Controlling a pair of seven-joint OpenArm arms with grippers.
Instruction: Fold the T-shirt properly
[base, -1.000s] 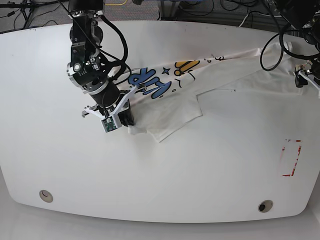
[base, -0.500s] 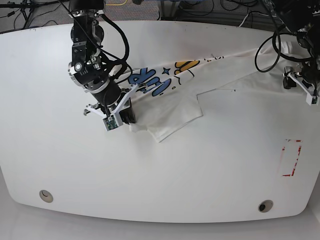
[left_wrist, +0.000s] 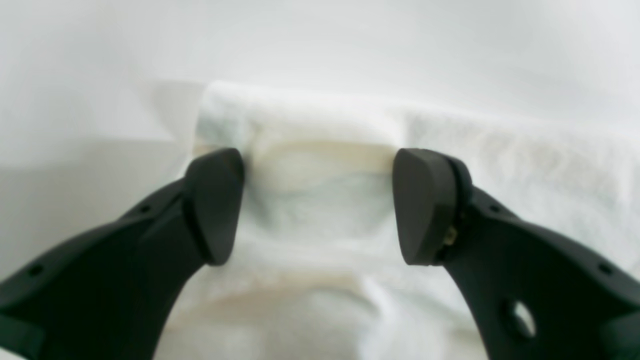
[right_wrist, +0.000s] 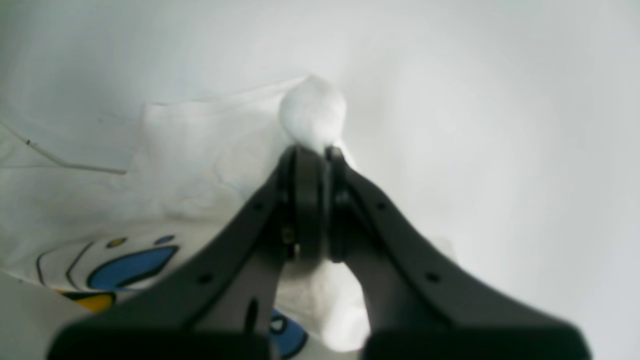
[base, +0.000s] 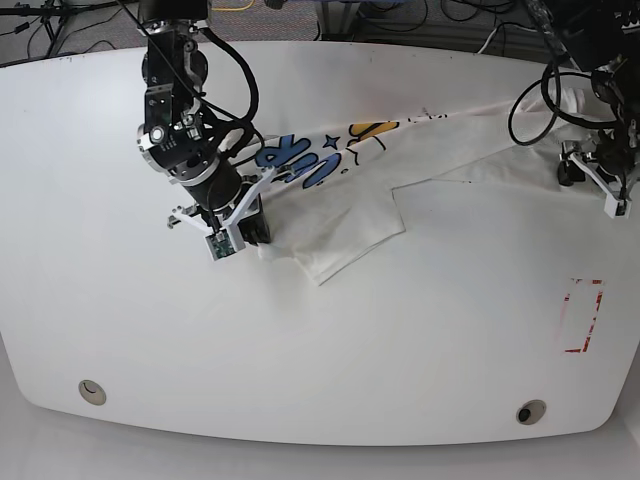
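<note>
One T-shirt (base: 400, 165) lies stretched across the white table (base: 400, 340) between two arms; at the base view's left the right gripper (base: 258, 237) is clamped shut on a bunched white corner (right_wrist: 312, 112), a pinch only its wrist view shows plainly. At the far right the left gripper (left_wrist: 317, 205) stands with jaws apart, straddling a folded white edge (left_wrist: 325, 130); the base view shows it too small to judge.
</note>
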